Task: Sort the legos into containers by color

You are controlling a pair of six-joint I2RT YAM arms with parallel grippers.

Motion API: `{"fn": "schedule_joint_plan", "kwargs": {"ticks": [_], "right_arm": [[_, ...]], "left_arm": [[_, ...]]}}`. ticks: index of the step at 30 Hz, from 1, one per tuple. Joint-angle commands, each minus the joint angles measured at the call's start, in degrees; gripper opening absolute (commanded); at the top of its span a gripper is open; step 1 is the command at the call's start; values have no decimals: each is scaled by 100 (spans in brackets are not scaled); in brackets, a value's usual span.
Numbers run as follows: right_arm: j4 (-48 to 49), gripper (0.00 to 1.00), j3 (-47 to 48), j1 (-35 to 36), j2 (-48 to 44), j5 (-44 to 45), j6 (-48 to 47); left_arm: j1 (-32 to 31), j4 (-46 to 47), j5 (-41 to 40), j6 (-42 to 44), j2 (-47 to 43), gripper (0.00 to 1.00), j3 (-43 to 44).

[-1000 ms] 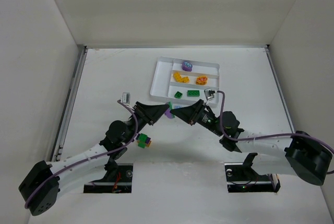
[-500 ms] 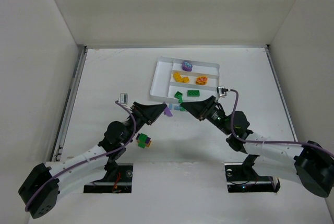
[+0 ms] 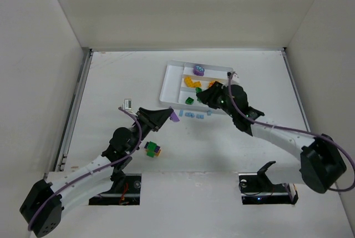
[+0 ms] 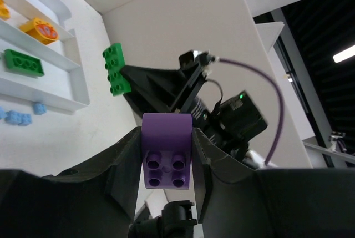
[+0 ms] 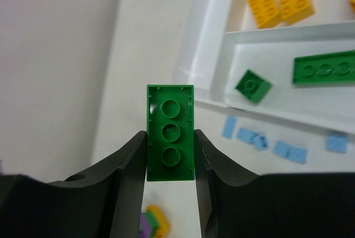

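My left gripper (image 3: 171,115) is shut on a purple brick (image 4: 166,149), held above the table in front of the white tray (image 3: 166,85). My right gripper (image 3: 199,95) is shut on a long green brick (image 5: 170,140), held over the tray's near middle part. In the left wrist view that green brick (image 4: 116,69) sticks out of the right gripper. The tray's narrow sections hold a purple piece (image 3: 198,70), yellow-orange bricks (image 5: 279,3), a small green brick (image 5: 253,85) and a green plate (image 5: 324,67).
Several pale blue bricks (image 3: 192,115) lie on the table just in front of the tray. A mixed green, purple and yellow clump (image 3: 152,149) lies near the left arm. White walls enclose the table on three sides.
The two grippers were together and have pulled apart. My right gripper has carried the green brick down and right to the tray. My left gripper stays nearly in place with the purple brick.
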Motion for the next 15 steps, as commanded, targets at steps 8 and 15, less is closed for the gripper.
{"fn": "schedule_joint_plan", "kwargs": {"ticks": [8, 15], "right_arm": [[-2597, 34, 2452, -11, 2289, 629, -2422], [-2799, 38, 2936, -64, 2843, 717, -2844]], "left_arm": [[9, -285, -264, 597, 279, 20, 441], [1, -381, -431, 746, 516, 20, 670]]}}
